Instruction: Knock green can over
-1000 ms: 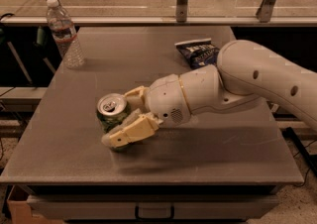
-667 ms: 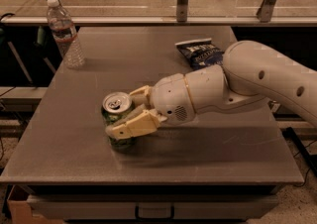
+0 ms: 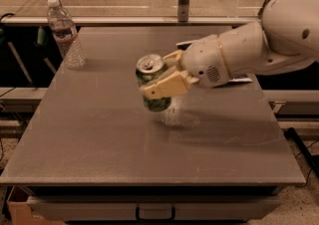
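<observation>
The fingers (image 3: 167, 84) are closed on the green can (image 3: 158, 102), one in front and one behind. The gripper (image 3: 155, 74) holds it near the middle of the table (image 3: 99, 144), with the arm reaching in from 3 o'clock. The can looks raised off the surface, near upright with a slight lean, so the knock-over is not done; it has yet to end up on its side. Since a second ago, can and gripper have shifted toward 1 o'clock.
</observation>
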